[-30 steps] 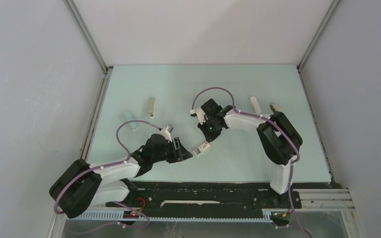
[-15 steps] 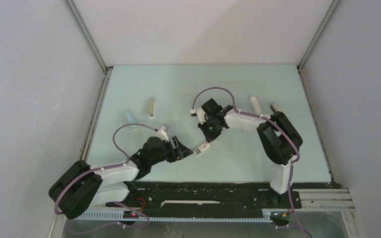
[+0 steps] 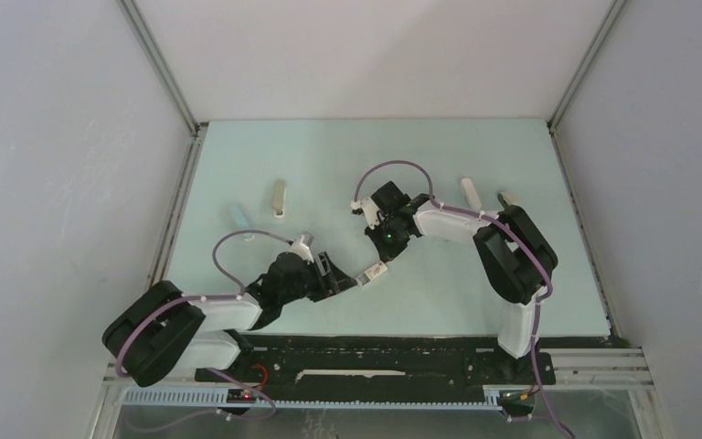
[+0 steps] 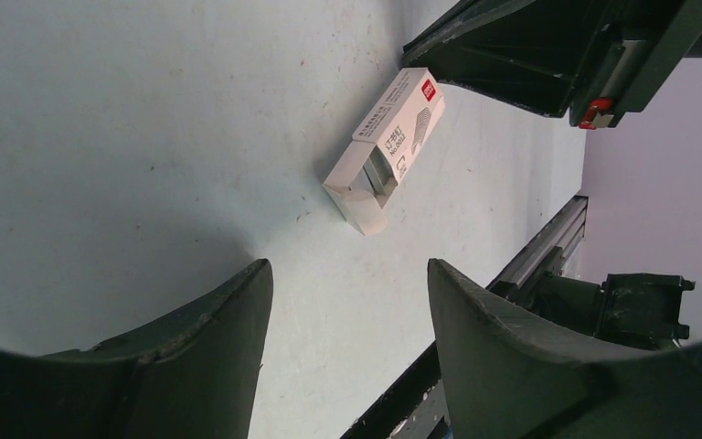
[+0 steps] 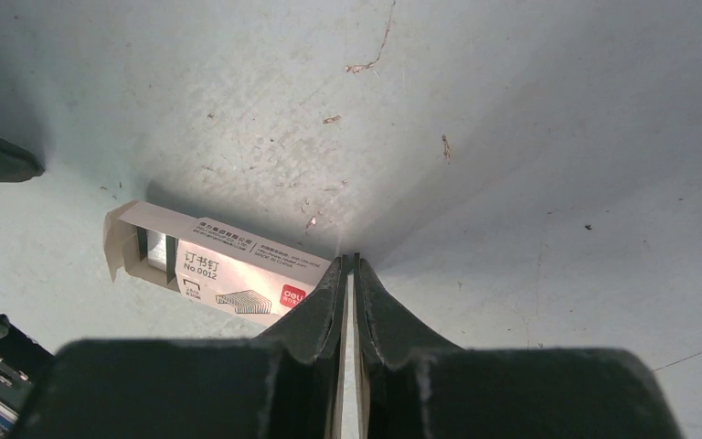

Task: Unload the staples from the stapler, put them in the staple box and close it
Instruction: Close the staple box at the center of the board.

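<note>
The stapler (image 3: 468,192), a small white oblong, lies at the back right of the mat, far from both grippers. No staples show loose on the mat. A small white printed box (image 3: 372,272) lies near the front middle, one end open with grey metal inside (image 4: 379,174). My right gripper (image 3: 383,260) is shut, and its tips (image 5: 349,261) rest against the closed end of the box (image 5: 228,270). My left gripper (image 4: 349,270) is open and empty. It sits low over the mat, just left of the box (image 4: 386,151), with the box's open end facing it.
A beige-grey slim bar (image 3: 279,198) lies at the back left, with a pale blue piece (image 3: 236,215) nearby. Another short beige piece (image 3: 507,198) lies right of the stapler. The black front rail (image 3: 375,352) runs near my left gripper.
My left gripper has opened wider and edged a little toward the box. The right arm and the box have stayed where they were.
</note>
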Controlling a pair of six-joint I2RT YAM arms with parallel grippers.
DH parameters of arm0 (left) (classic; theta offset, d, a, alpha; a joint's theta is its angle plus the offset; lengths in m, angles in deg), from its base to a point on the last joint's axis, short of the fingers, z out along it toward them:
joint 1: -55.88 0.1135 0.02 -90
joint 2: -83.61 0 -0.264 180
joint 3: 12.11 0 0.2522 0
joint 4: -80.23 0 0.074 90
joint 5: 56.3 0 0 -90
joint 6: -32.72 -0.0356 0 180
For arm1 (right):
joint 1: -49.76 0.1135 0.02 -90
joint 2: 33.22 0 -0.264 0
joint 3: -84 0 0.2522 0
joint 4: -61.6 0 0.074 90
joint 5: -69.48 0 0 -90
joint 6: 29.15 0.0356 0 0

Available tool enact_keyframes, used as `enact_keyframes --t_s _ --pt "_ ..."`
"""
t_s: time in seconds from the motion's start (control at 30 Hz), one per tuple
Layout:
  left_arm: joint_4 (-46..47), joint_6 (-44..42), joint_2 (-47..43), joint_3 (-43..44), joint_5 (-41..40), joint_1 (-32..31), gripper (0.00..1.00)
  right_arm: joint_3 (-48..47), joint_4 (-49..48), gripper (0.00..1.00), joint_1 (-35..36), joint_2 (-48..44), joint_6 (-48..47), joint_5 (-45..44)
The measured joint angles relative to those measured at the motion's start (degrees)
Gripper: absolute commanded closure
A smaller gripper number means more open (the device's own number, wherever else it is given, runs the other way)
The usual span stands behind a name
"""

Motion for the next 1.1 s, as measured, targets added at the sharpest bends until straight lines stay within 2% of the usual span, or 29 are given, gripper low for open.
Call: enact_keyframes --t_s 0.4,0.87,1.03,1.1 --pt "6.4 2.5 5.6 0.0 1.8 0.0 0.35 0.0 0.0 0.87 -0.2 0.0 0.2 0.3" --pt "9.2 4.4 8.6 0.5 2.8 0.0 0.37 0.0 0.0 0.87 -0.3 0.0 0.4 0.5" --pt "9.6 4.7 9.5 0.9 2.9 0.0 0.41 0.0 0.0 0.87 -0.3 0.0 0.4 0.5" --pt "9.7 4.8 9.8 1.0 3.0 0.0 0.46 0.0 0.0 0.87 -0.3 0.0 0.4 0.5"
